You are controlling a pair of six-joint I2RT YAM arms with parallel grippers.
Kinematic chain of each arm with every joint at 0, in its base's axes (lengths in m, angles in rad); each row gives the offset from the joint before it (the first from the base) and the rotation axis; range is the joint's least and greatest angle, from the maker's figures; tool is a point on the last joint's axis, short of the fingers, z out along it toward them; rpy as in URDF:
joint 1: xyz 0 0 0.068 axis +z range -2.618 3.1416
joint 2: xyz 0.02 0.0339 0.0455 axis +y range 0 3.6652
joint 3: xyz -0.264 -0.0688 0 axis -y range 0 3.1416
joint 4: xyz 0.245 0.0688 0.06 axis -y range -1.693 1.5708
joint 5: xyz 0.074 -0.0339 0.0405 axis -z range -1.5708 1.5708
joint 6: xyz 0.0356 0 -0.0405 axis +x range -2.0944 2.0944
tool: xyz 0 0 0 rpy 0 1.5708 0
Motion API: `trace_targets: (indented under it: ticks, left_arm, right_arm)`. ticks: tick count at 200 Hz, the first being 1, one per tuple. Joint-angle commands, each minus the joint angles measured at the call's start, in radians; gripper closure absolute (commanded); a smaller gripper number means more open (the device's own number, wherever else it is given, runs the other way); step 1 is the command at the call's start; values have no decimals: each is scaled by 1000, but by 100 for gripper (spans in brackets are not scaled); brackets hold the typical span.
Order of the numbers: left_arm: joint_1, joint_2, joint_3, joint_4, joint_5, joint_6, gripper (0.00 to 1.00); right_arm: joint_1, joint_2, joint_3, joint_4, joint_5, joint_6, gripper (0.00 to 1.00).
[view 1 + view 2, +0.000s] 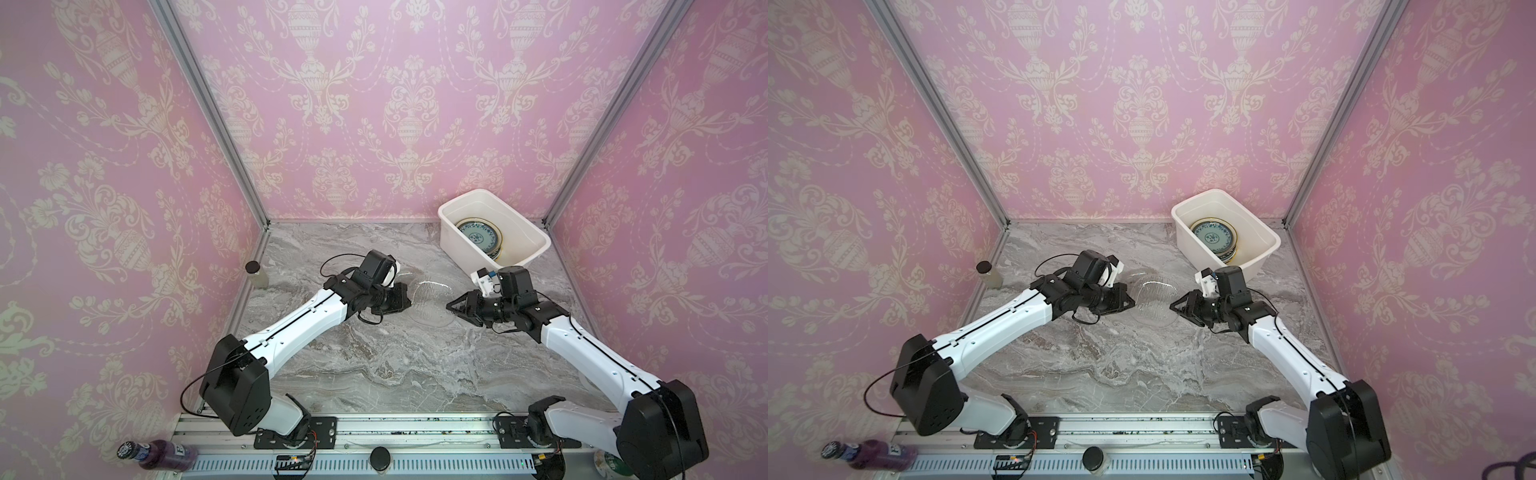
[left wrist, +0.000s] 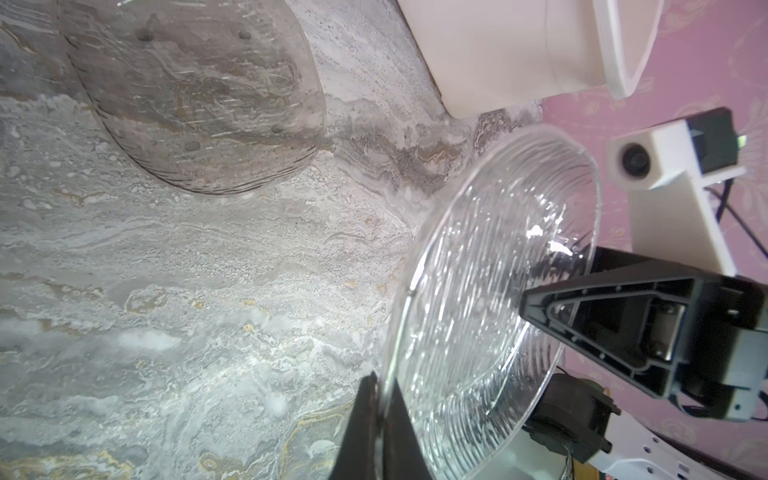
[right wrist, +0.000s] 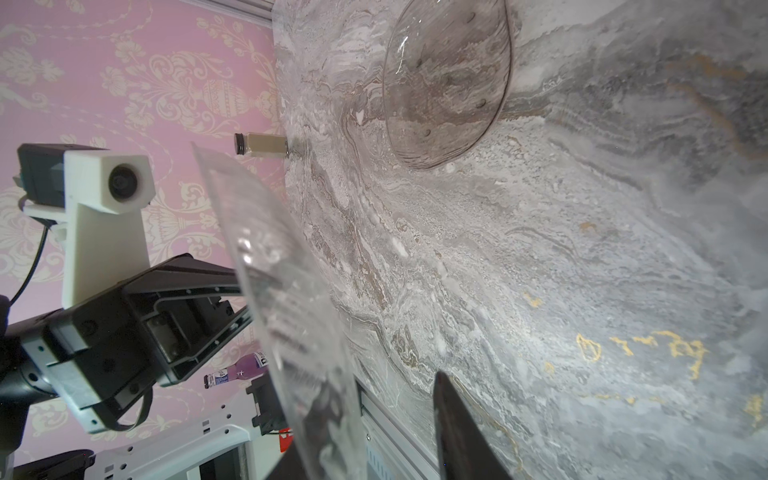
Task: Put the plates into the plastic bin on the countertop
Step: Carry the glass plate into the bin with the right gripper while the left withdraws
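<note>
Plates (image 1: 1154, 299), glass: ribbed one (image 2: 490, 291), smoky one (image 2: 187, 95).

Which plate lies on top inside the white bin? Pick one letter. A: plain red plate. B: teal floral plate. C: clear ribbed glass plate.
B: in both top views the teal floral plate faces up atop the stack in the plastic bin.

We see the grey marble countertop (image 1: 374, 365) bearing a white plastic bin (image 1: 457, 249), a smoky glass plate (image 2: 195, 95) and a small jar (image 1: 257, 276)
</note>
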Motion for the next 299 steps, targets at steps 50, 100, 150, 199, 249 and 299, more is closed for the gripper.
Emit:
trace_targets:
  ticks: [50,100,150,199,249,299]
  left_arm:
    - [-3,-41,-5,43,46,-79,100]
    - [-4,-39,1,40,53,-82,100]
    - [-5,-79,21,85,14,-53,58]
    - [-4,-166,26,165,-61,76,27]
    - [-3,-194,96,186,-93,255,12]
    - [-6,-54,255,126,-16,318,1]
  right_arm:
    - [11,-42,42,41,112,-18,82]
    - [12,-22,63,35,126,-31,95]
    - [8,-27,144,-90,186,-70,100]
    - [-63,27,301,-173,211,-61,100]
    - [-161,136,482,-91,249,52,100]
    - [-269,285,530,133,311,267,100]
